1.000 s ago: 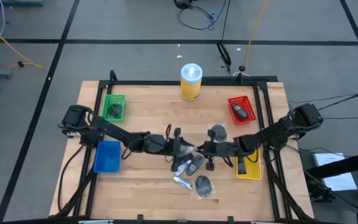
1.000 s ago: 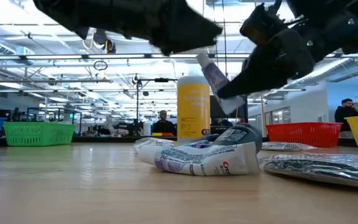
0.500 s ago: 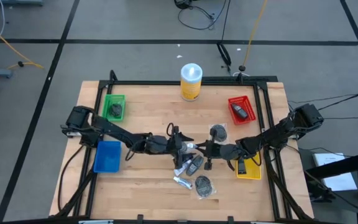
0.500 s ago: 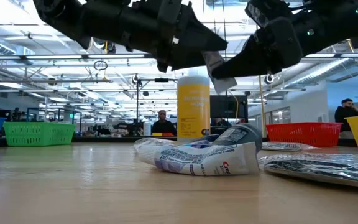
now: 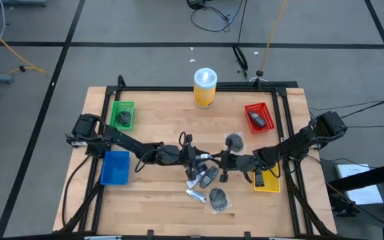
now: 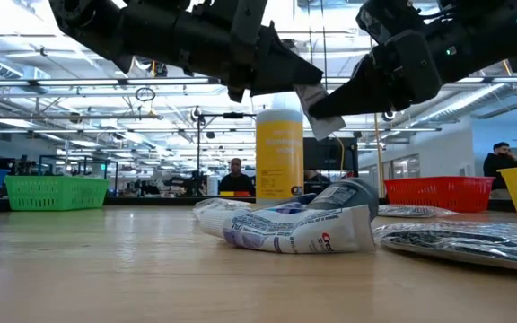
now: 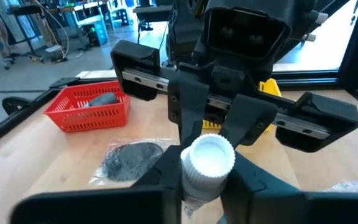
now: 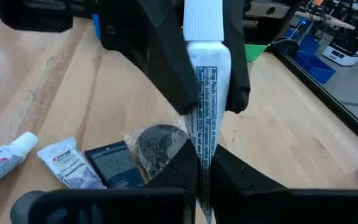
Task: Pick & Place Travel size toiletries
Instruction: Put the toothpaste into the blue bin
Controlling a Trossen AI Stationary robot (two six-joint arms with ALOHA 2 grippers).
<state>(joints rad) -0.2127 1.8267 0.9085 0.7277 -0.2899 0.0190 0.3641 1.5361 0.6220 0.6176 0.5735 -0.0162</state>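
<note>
White tube (image 8: pixel 207 74) held in air above toiletry pile (image 5: pixel 209 187), in front of yellow canister (image 5: pixel 205 87). Right gripper (image 5: pixel 220 160) fingers clamped on tube's flat crimped end. Left gripper (image 5: pixel 197 160) fingers closed on tube's cap end (image 7: pixel 207 158). Both grippers meet tip to tip.

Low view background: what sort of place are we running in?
Probably an open-plan lab or workshop: a long hall with exposed ceiling trusses, desks with equipment behind the wooden table, and a person seated far back.
</note>
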